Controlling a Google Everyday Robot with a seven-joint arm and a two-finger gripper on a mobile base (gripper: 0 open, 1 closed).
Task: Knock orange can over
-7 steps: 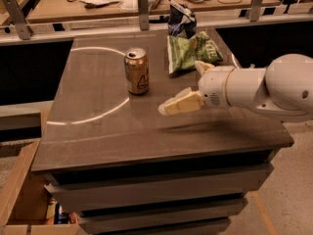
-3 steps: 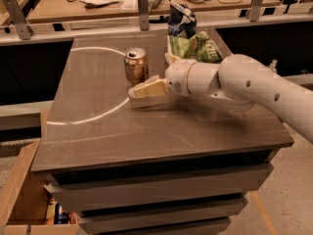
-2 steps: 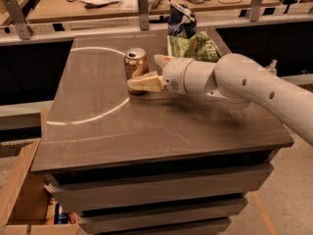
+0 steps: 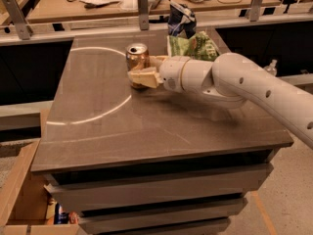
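Note:
The orange can (image 4: 136,56) stands upright on the dark table top (image 4: 161,126), toward the back and just left of the middle. It is coppery with a silver top rim. My gripper (image 4: 143,74) reaches in from the right on a white arm (image 4: 244,82). It is pressed against the can's lower front-right side and covers part of the can's base.
A green chip bag (image 4: 193,45) lies just behind my wrist, and a dark blue snack bag (image 4: 181,19) stands behind it at the table's back edge. A thin pale arc (image 4: 93,116) marks the left half of the top. An open cardboard box (image 4: 24,195) sits on the floor at the left.
My gripper has swept left across the table from the right side and reached the can. It now touches the can's lower front. The can still stands upright but has shifted slightly back.

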